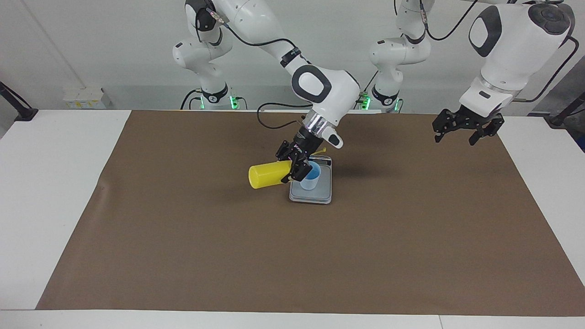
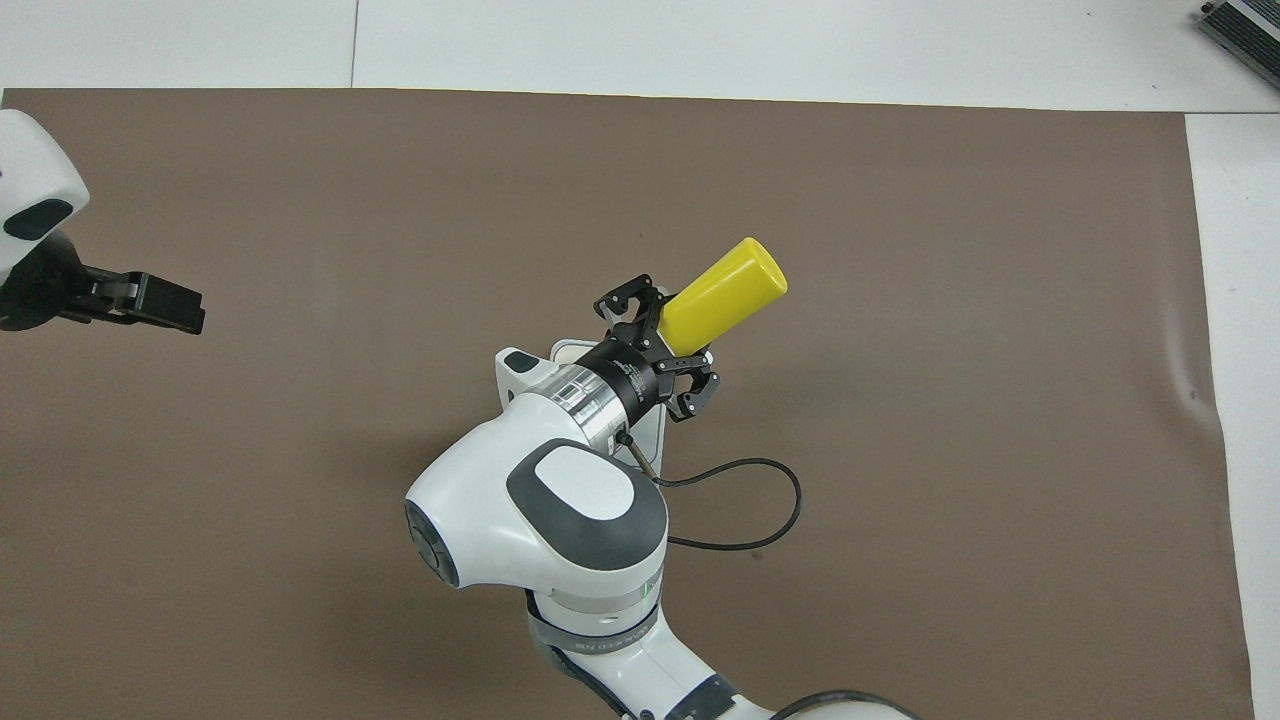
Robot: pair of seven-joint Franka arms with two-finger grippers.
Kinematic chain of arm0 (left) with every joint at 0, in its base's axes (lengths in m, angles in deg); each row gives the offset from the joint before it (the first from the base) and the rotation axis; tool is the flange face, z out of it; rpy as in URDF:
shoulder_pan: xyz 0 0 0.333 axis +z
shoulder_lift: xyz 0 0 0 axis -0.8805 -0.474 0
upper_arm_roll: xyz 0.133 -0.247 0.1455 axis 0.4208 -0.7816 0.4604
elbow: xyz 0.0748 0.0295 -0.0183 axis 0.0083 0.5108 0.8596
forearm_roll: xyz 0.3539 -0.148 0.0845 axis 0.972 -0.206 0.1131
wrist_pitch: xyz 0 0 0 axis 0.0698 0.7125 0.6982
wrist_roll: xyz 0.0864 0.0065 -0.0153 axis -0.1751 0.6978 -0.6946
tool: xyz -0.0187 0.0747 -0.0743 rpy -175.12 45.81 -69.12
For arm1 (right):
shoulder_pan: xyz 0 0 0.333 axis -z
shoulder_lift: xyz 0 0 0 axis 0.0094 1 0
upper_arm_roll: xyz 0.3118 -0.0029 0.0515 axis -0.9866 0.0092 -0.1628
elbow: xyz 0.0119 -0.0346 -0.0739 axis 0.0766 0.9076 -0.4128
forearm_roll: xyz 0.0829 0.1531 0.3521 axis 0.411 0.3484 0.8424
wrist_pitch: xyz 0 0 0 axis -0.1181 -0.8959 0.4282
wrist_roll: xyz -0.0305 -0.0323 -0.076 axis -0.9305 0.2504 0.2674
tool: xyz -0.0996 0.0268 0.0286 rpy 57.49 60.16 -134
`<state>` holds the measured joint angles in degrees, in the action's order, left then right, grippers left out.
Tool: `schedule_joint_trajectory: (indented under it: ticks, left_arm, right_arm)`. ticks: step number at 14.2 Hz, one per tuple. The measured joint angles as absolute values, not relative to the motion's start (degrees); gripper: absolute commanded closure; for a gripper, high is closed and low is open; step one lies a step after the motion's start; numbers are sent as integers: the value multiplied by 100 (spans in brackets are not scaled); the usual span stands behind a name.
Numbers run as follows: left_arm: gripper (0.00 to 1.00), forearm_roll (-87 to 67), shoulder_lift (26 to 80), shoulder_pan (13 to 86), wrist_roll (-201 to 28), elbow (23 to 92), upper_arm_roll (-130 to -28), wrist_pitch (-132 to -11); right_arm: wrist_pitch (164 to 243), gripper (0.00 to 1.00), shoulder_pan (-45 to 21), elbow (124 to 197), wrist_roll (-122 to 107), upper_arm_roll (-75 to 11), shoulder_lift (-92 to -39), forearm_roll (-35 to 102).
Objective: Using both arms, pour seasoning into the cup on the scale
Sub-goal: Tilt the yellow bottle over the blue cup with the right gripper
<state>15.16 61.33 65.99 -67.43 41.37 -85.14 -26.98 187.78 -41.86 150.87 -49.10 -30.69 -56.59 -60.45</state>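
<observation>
The yellow seasoning bottle (image 1: 267, 175) (image 2: 725, 295) hangs almost level in the air, its base toward the right arm's end of the table. My right gripper (image 1: 295, 167) (image 2: 665, 345) is shut on its neck end and leaves in view the tip of the nozzle, which reaches over the pale blue cup (image 1: 311, 179). That cup stands on the silver-grey scale (image 1: 320, 195), of which only an edge (image 2: 565, 352) shows from overhead, where the arm covers the cup. My left gripper (image 1: 455, 139) (image 2: 185, 312) waits open and empty above the mat at the left arm's end.
A brown mat (image 1: 320, 256) covers most of the white table (image 1: 55, 192). The right arm's black cable (image 2: 760, 510) loops over the mat beside the scale. A grey device (image 2: 1245, 25) sits at a table corner far from the robots.
</observation>
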Motion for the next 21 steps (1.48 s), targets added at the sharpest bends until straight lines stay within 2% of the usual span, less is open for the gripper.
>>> schedule_joint_trajectory:
  ticks: [3,8,15,18,21]
  left_arm:
    - [0,1516,6133,6599,-6743,4137,-8514,-2698]
    - [0,1516,6133,6599,-6743,4137,-8514,-2698]
    - [0,1516,6133,6599,-6743,4137,-8514,-2698]
    - [0,1516,6133,6599,-6743,4137,-8514,-2698]
    - [0,1516,6133,6599,-6743,4137,-8514,-2698]
  right_arm:
    - [18778,100,-4250,15334,-4910,-3069,-5801,-6681]
    - [18775,100,-4334,15760,-4828,-3070,-6006,-6735]
    - [18780,100,-4345,15845,-4428,-3070,-6049,-6736]
    - [18781,100,-4334,15848,-3964,-3073,-6085,-6297]
    - [18762,100,-3979,15843,-3907,-3067,-6443,-5188]
